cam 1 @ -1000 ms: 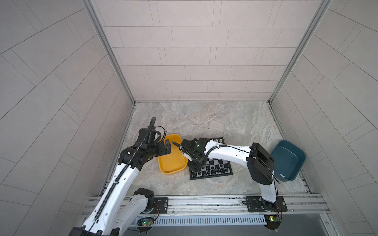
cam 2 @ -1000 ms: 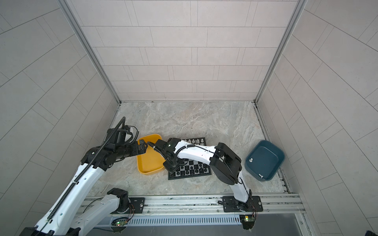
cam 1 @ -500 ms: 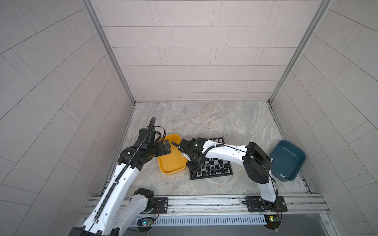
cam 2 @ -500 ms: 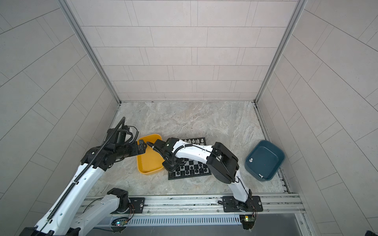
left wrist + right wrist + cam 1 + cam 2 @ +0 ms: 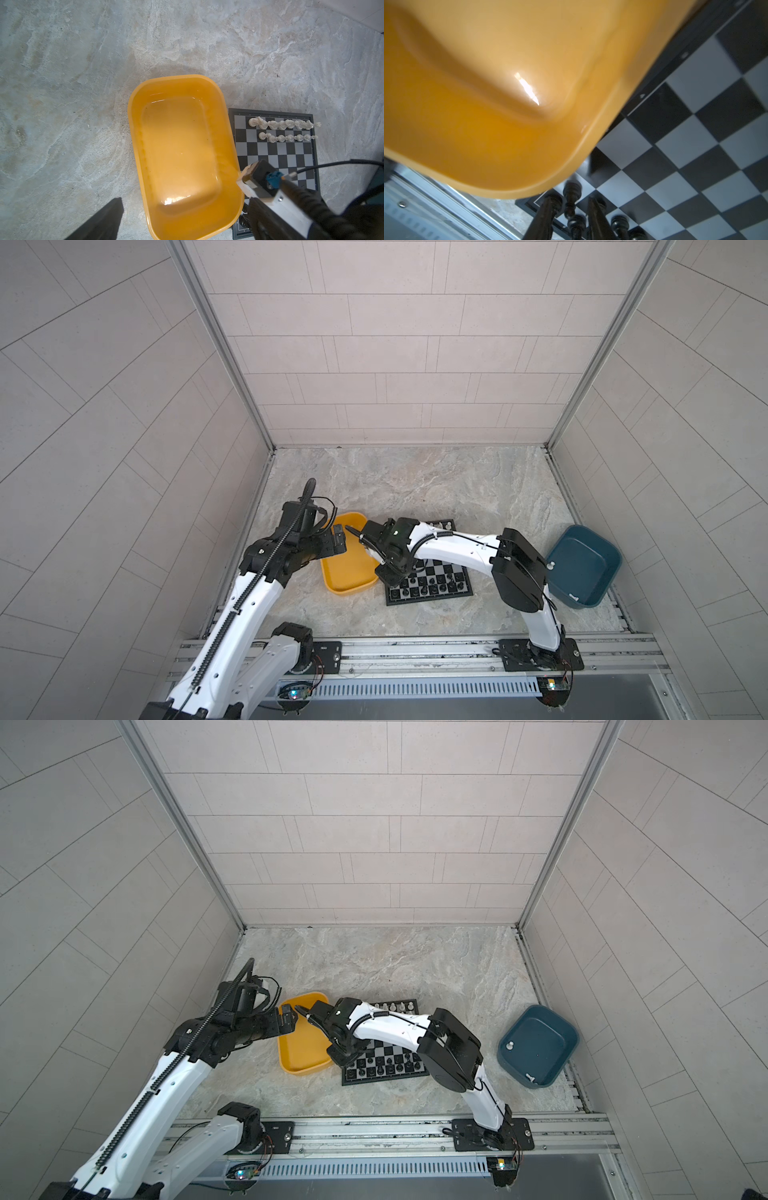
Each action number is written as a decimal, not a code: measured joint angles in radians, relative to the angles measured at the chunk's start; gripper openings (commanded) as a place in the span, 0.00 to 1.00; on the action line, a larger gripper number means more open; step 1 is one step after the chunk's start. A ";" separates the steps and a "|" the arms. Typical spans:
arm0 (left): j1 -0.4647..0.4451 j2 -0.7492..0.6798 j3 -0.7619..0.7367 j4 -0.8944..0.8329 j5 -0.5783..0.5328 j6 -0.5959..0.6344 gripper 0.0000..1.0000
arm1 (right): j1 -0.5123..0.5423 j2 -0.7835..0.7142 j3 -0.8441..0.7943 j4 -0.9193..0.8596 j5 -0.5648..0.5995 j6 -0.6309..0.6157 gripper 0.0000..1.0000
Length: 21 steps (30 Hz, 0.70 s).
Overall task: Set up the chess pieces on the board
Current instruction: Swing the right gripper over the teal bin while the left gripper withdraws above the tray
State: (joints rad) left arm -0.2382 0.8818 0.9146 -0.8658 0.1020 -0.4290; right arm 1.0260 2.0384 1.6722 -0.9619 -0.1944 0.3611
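Low in the right wrist view, the right gripper [image 5: 572, 200] has just parted its fingers around a glossy black plastic chess piece [image 5: 572, 188] standing on the corner of the small black-and-grey checkered board [image 5: 419, 570], beside the yellow plastic tray [image 5: 345, 592]; it looks placed. The left gripper [image 5: 340, 539] hangs wide open.

In both top views the right arm [image 5: 449, 545] covers the board [image 5: 428, 600] from nine to twelve o'clock and hides the right gripper [image 5: 572, 202] beneath its wrist. The black pieces [image 5: 432, 583] along the six o'clock rows are too small to name by kind, as are two white specks [image 5: 510, 1046] in the blue bin [image 5: 540, 1040].

In the right wrist view the yellow tray [image 5: 508, 155] is blurred, the fingers [image 5: 544, 218] are cut by the frame edge, and the dark piece [image 5: 572, 191] between them is too soft to identify. The left wrist view shows both fingers [image 5: 99, 222] of the left gripper [image 5: 340, 539], cut off.
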 measured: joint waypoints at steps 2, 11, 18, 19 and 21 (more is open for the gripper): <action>0.000 0.005 0.002 0.003 0.003 -0.004 1.00 | -0.029 -0.052 0.010 0.005 0.007 0.004 0.47; -0.087 0.125 0.069 0.110 0.187 -0.031 1.00 | -0.527 -0.608 -0.270 0.143 0.167 0.114 0.84; -0.240 0.251 0.126 0.192 0.279 -0.029 1.00 | -0.949 -0.912 -0.658 0.238 0.300 0.186 0.99; -0.252 0.265 0.127 0.196 0.288 -0.026 1.00 | -0.994 -0.920 -0.680 0.248 0.314 0.190 0.99; -0.272 0.294 0.127 0.201 0.308 -0.021 1.00 | -1.078 -0.922 -0.719 0.277 0.333 0.200 0.99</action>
State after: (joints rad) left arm -0.5106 1.1763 1.0412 -0.6647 0.4099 -0.4500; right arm -0.0525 1.1164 0.9531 -0.6853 0.1387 0.5610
